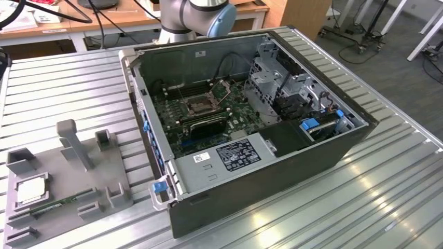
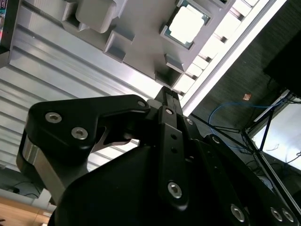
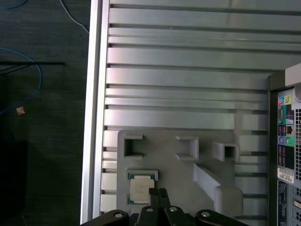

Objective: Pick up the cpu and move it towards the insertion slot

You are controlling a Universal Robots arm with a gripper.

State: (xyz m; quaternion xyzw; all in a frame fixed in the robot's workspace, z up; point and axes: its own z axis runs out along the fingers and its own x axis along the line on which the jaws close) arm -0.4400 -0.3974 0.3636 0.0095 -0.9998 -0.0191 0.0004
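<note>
1. Your black two-finger gripper, closed and empty, hangs above the small square silvery cpu in its grey plastic tray; descending closed could strike the chip.
2. An off-centre pinch could drop it before the silver-framed square insertion slot.
</note>
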